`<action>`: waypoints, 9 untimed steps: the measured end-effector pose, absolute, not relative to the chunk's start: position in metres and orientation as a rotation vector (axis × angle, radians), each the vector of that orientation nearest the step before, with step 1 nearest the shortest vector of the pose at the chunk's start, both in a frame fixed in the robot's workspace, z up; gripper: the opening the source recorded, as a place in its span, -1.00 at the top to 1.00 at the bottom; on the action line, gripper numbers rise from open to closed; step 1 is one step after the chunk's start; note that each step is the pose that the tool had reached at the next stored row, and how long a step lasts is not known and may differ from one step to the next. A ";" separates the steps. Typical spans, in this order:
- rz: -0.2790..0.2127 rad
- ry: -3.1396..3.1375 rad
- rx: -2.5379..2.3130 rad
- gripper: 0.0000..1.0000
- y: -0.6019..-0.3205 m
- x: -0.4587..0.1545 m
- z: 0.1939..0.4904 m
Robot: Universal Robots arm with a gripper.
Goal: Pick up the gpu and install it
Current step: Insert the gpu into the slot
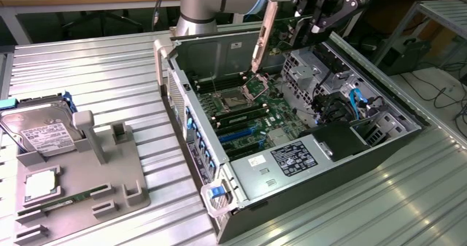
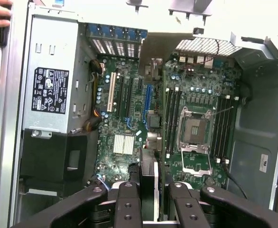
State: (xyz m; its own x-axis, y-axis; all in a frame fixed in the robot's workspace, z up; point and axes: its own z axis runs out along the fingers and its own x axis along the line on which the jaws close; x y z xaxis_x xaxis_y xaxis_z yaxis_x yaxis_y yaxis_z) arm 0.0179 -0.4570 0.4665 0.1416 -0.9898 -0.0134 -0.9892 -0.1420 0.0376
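On the left of the ribbed metal table [image 1: 102, 65], a grey holder [image 1: 117, 175] carries a hard drive [image 1: 40, 131]. At centre lies the open computer case [image 1: 314, 208]. Above its far end the gripper [image 2: 152, 190], partly closed, clamps the gpu [image 1: 261, 35] upright. At far right are floor cables [image 1: 445, 95].

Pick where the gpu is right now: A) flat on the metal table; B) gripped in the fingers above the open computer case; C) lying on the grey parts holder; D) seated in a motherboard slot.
B: the gpu hangs upright, clamped between the fingers, with its pale bracket above the open computer case.
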 end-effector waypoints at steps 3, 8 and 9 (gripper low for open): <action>-0.054 -2.041 2.362 0.45 -0.457 0.014 0.463; -0.055 -2.071 2.336 0.45 -0.456 0.010 0.453; -0.055 -2.077 2.331 0.45 -0.456 0.010 0.452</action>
